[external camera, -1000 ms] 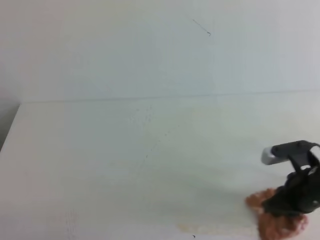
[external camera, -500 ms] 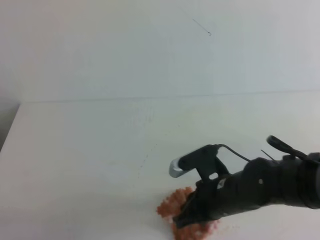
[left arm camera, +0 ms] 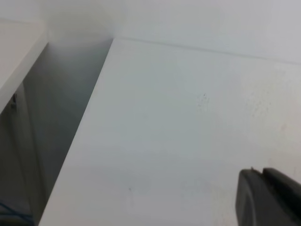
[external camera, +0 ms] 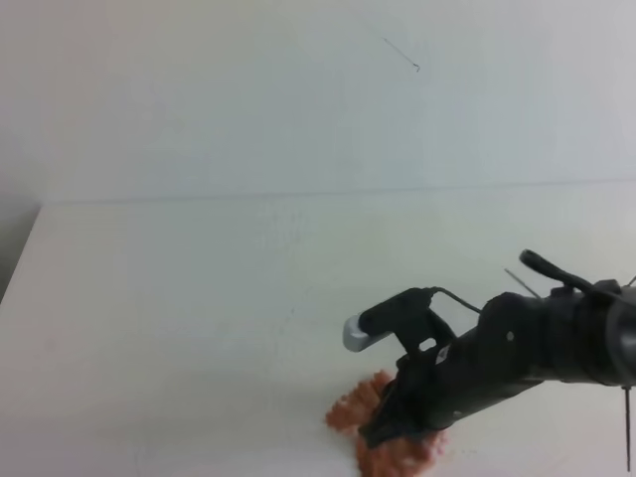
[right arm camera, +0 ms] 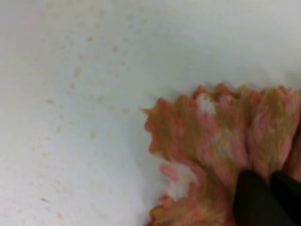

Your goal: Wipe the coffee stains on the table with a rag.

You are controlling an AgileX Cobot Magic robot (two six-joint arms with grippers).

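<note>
From the high view, the right hand (external camera: 383,429) is down low at the near edge of the counter (external camera: 199,298), clamped shut on the rag (external camera: 393,455), which is bunched beneath it and pressed to the surface. No glossy orange-brown blot shows anywhere on the white top here, so either the coffee stains are gone or they sit under the cloth; I can't tell which. My read: the wiping is underway and a check underneath is what's left.

Over to the left wrist view: bare white counter, a few faint specks, and the left hand (left arm camera: 263,175) showing just its dark tips at the lower right, pressed together, holding nothing.

Right wrist view now: the rag fills the lower right, fuzzy, pinkish-brown with whitish patches, its edge ruffled into folds where the closed tips pinch it. Beside it, only faint tan flecks dot the counter.
</note>
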